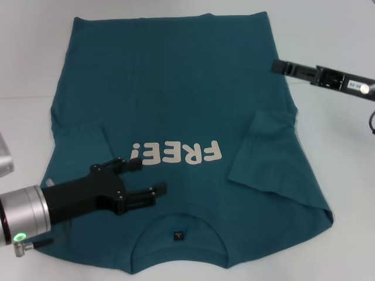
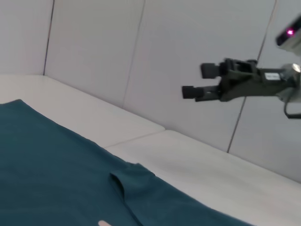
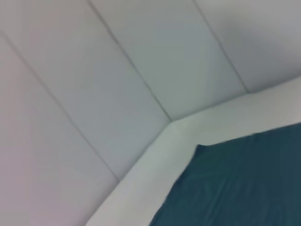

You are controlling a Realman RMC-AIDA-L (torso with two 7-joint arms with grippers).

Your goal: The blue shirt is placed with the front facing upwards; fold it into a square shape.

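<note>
Blue shirt (image 1: 181, 111) lies flat, FREE! lettering (image 1: 176, 153) up. Left gripper (image 1: 149, 177) hovers over its chest, wide open, holding nothing. Left wrist view shows the right gripper (image 2: 197, 81) open too, raised beside the shirt.

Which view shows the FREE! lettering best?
The head view: the whole lettering is there on the shirt, beside the left gripper. The left wrist view catches only a white sliver; the right wrist view shows plain cloth.

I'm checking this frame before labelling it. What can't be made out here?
- Blue shirt: its left sleeve area lies under the left end effector in the head view.
- Collar label: too small to read.
- Right end effector: its arm is cut by the frame edge in the head view.
- Right wrist view: shows only a shirt corner.
</note>
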